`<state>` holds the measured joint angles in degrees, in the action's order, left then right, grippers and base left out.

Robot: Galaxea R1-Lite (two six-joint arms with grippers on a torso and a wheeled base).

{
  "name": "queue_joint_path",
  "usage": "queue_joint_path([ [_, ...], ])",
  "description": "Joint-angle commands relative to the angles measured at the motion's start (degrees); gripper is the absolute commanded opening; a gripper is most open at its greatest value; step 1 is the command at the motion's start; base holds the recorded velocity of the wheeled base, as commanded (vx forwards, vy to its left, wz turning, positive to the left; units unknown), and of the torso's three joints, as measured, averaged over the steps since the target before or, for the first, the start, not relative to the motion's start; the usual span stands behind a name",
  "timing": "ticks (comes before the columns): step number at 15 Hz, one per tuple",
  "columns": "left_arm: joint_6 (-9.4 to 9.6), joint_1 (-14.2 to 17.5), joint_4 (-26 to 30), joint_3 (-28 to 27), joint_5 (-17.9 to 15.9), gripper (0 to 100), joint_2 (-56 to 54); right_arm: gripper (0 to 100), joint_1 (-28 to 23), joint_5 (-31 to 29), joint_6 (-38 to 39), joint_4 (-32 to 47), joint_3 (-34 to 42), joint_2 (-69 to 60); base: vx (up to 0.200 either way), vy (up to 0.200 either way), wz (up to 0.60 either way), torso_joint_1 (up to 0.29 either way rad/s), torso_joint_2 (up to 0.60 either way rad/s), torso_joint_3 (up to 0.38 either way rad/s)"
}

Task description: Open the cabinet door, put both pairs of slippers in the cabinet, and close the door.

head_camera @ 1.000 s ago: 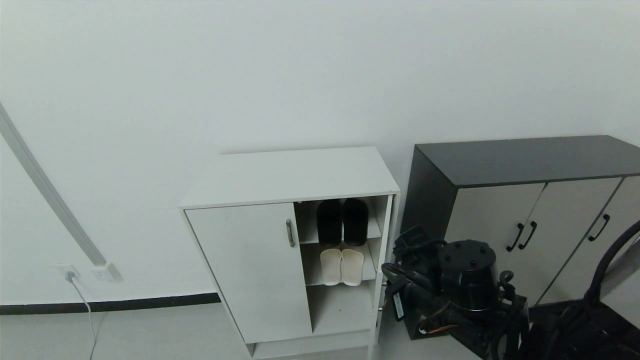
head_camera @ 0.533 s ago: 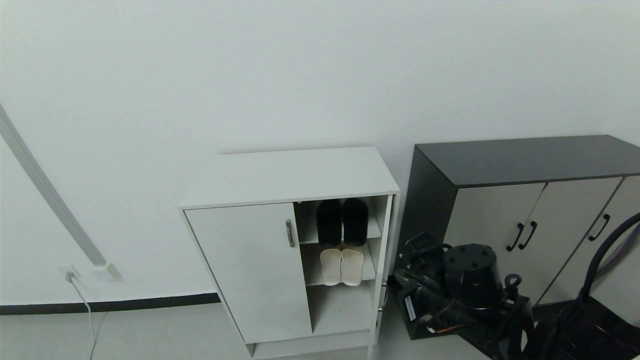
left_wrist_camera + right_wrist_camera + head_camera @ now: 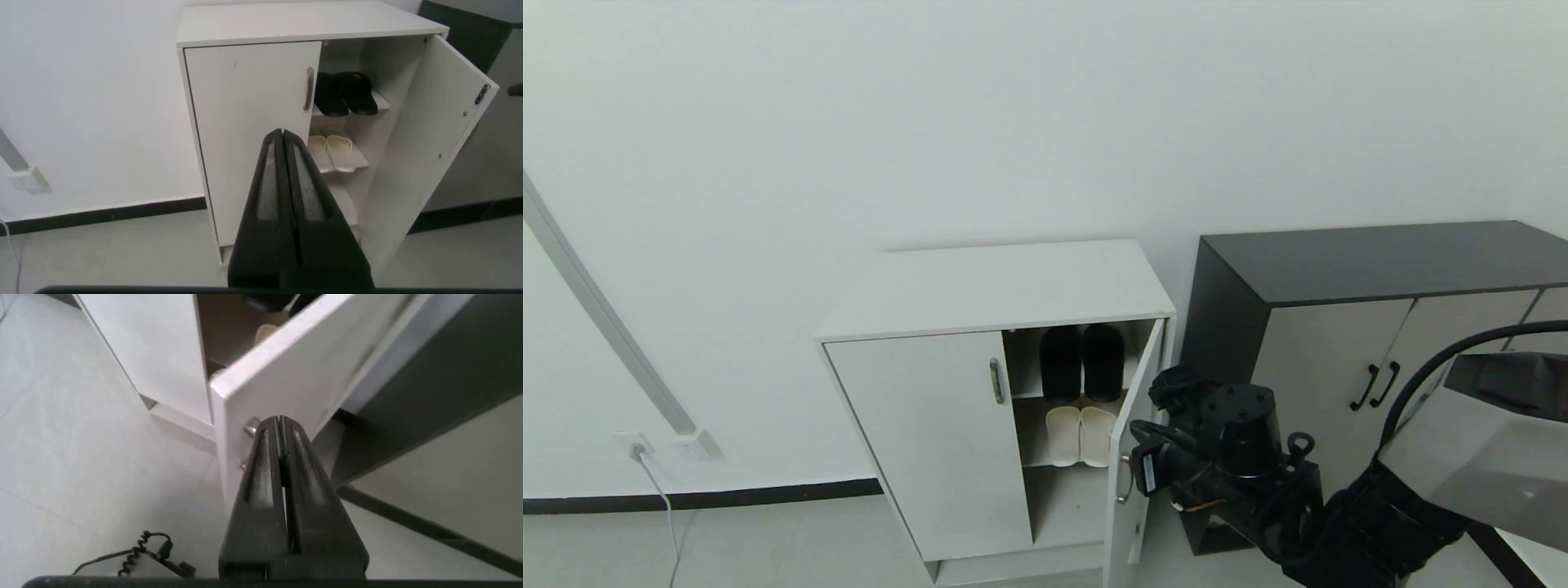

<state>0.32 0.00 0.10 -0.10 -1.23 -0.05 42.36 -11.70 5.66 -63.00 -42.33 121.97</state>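
Note:
The white cabinet [image 3: 996, 286] has its left door shut and its right door [image 3: 1134, 392] standing partly open. A black pair of slippers [image 3: 1082, 359] lies on the top shelf and a white pair [image 3: 1081, 435] on the shelf below. My right gripper [image 3: 1137, 457] is shut, with its tip against the outer face of the right door [image 3: 310, 359], beside the handle [image 3: 250, 426]. My left gripper [image 3: 282, 139] is shut and empty. It hangs well in front of the cabinet, facing the left door [image 3: 245, 122] and both pairs of slippers [image 3: 347, 91].
A dark cabinet [image 3: 1364, 261] with grey doors stands close to the right of the white one. A wall socket with a cable [image 3: 637, 447] is low on the left wall. A coiled black cable [image 3: 139, 551] lies on the tiled floor.
The right door has swung from wide open to partly open. My right arm has moved left and forward against it.

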Motion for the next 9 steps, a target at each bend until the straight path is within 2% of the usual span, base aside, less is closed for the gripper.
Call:
queue_joint_path([
  [1,0.03,0.00,-0.01,0.01,0.00,0,0.05,0,0.00,0.10,-0.03,-1.60,1.02,0.55,0.000,0.000,0.00,0.000,0.00,0.000],
  [6,0.03,0.00,-0.01,0.01,0.00,0,0.05,0,1.23,3.09,-0.47,-8.54,12.18,-3.58,0.000,0.000,0.00,0.000,0.00,0.000],
  [9,0.03,0.00,-0.01,0.01,0.00,0,0.05,0,1.67,3.09,-0.56,-12.15,16.66,-3.49,0.200,0.000,0.00,-0.006,0.00,0.007],
])
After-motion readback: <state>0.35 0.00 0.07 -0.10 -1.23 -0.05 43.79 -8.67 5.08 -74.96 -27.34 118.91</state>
